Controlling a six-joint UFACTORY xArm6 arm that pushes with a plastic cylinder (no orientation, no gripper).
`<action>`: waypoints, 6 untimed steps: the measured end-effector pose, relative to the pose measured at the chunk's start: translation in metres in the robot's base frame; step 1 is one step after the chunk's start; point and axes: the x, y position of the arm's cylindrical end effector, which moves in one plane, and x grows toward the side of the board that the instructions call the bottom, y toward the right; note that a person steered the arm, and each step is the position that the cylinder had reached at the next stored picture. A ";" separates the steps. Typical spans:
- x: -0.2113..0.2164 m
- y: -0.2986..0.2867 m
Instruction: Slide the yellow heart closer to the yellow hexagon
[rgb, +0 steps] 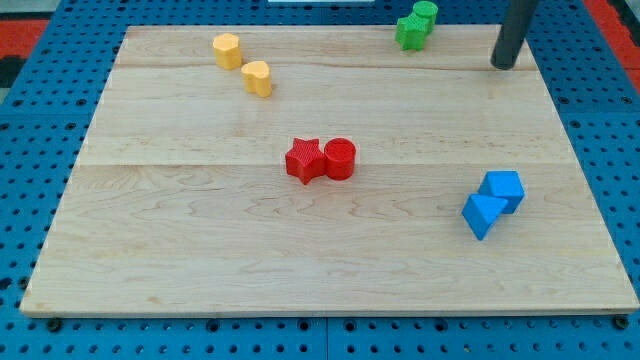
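The yellow hexagon (227, 49) sits near the view's top left of the wooden board (200, 260). The yellow heart (258, 78) lies just below and to the right of it, a small gap apart. My tip (503, 64) rests on the board at the view's top right, far from both yellow blocks and to the right of the green blocks.
Two green blocks (416, 25) touch at the top edge, right of centre. A red star (304, 160) and red cylinder (340, 158) touch at the centre. Two blue blocks (493, 203) sit together at the right.
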 end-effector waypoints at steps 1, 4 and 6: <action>0.000 0.005; 0.067 -0.257; 0.002 -0.367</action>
